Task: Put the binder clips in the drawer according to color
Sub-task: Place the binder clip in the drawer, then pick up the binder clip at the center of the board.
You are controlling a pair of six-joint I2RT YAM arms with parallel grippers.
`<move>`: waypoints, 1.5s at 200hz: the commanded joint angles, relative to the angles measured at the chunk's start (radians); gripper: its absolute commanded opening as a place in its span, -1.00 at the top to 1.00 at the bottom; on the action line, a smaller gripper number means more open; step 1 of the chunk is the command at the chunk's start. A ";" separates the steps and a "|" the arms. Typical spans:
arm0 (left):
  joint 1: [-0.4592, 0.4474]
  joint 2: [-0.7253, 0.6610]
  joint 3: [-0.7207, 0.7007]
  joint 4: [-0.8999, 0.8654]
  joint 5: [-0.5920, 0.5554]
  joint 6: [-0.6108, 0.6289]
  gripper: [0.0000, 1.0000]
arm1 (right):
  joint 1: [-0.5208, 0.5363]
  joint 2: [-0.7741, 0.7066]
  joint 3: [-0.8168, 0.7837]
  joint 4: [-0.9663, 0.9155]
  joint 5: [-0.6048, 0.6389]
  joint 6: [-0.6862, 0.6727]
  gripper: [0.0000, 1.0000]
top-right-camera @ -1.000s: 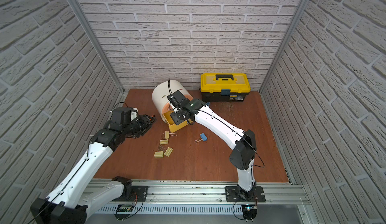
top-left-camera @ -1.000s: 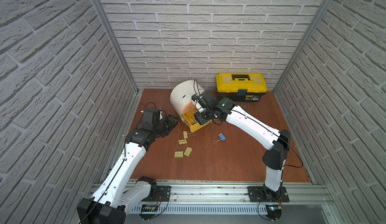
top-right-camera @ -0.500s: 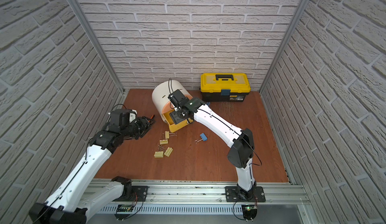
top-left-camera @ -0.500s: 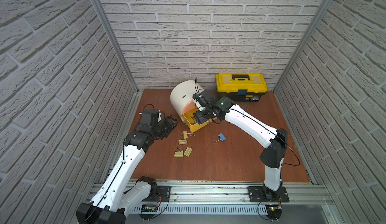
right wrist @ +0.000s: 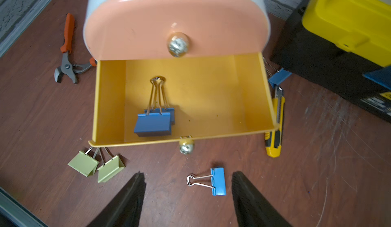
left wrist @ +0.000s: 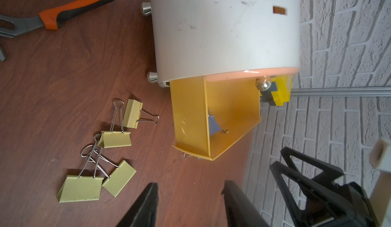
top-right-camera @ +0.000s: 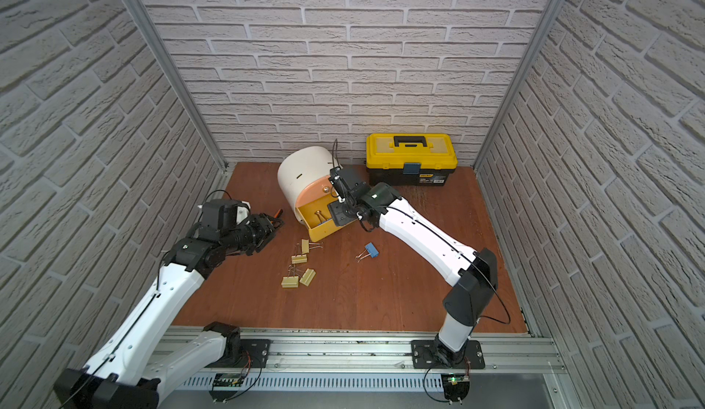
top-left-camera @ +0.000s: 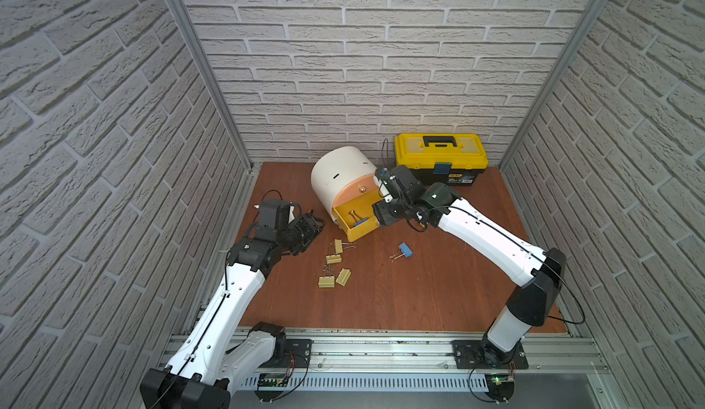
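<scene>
Two blue binder clips (right wrist: 153,123) in the yellow drawer (right wrist: 249,92)

On the worktop (top-left-camera: 419,292) lie four pale yellow clips (top-left-camera: 335,264) and two blue clips (right wrist: 218,181) (apart); the right gripper (right wrist: 188,196) and left gripper (left wrist: 190,202) both gape, grasping nothing.

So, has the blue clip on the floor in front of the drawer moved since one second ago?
No. The blue binder clip lies at the same spot on the floor, equally far from the open yellow drawer, in both top views.
</scene>
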 commanded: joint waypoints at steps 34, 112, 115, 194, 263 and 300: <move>0.015 -0.059 -0.030 -0.030 0.005 0.017 -0.10 | -0.121 -0.193 -0.310 0.119 -0.055 0.099 -0.28; 0.016 -0.140 -0.122 -0.054 -0.010 -0.014 -0.10 | -0.223 -0.154 -0.548 0.216 -0.176 0.141 -0.23; 0.017 -0.143 -0.126 -0.055 -0.012 -0.015 -0.10 | -0.224 -0.147 -0.553 0.220 -0.178 0.140 -0.23; 0.015 -0.172 -0.160 -0.068 -0.014 -0.023 -0.10 | -0.228 0.060 -0.557 0.292 -0.229 0.107 -0.16; 0.020 -0.144 -0.159 -0.056 -0.006 -0.023 -0.10 | -0.228 0.128 -0.536 0.307 -0.230 0.082 -0.15; 0.019 -0.129 -0.152 -0.051 -0.004 -0.021 -0.10 | -0.228 0.147 -0.535 0.322 -0.233 0.089 -0.10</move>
